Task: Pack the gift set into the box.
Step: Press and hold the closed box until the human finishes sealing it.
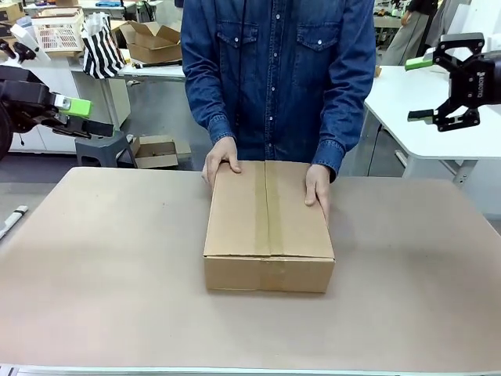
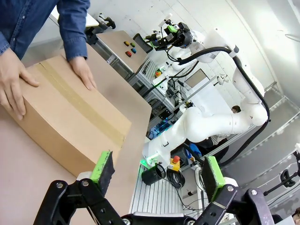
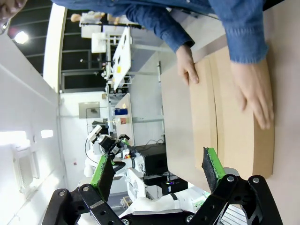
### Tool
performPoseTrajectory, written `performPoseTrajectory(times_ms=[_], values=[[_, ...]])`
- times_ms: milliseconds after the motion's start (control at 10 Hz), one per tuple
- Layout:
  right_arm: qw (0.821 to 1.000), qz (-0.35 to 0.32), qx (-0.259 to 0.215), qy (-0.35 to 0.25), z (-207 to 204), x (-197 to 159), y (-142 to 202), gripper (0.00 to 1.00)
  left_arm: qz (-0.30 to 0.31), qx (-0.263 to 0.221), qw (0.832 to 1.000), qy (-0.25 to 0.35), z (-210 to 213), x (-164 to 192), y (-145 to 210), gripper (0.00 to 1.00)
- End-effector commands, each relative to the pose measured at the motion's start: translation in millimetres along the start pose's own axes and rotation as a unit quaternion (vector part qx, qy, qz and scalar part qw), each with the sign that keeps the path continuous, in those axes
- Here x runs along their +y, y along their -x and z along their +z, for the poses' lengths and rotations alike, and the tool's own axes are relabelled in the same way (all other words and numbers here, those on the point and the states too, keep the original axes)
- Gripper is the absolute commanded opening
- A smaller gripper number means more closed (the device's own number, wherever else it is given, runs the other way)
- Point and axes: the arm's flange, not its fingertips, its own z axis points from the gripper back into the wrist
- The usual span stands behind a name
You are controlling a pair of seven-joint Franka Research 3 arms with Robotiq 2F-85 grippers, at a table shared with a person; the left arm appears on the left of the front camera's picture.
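The brown cardboard box sits in the middle of the table, with its flaps shut and a seam running down the top. What is inside is hidden. Its long side runs straight away from the robot, toward the person. The person's hands hold the far end of the box, one hand on the side nearer the left gripper and the other hand on the side nearer the right gripper. The left gripper hangs up in the air with its fingers wide apart and nothing between them. From it, the box lies lower down and off to its right, well apart. The right gripper is also up high, wide open and holding nothing. From it, the box lies lower down and off to its left, well apart too. I cannot tell which gripper is nearer. The packing looks almost done, so I think any next move would be a reach down and in toward the box's long sides.
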Motion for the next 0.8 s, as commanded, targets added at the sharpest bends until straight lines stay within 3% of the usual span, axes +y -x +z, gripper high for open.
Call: performPoseTrajectory(times_ms=[0, 700], values=[[1.000, -0.006, 0.002, 0.003, 0.6, 5.5, -0.3, 1.00, 0.005, -0.002, 1.000, 0.000, -0.9, -3.9, 1.7, 1.00], [1.000, -0.006, 0.002, 0.003, 0.6, 5.5, -0.3, 1.00, 0.005, -0.002, 1.000, 0.000, -0.9, -3.9, 1.7, 1.00]])
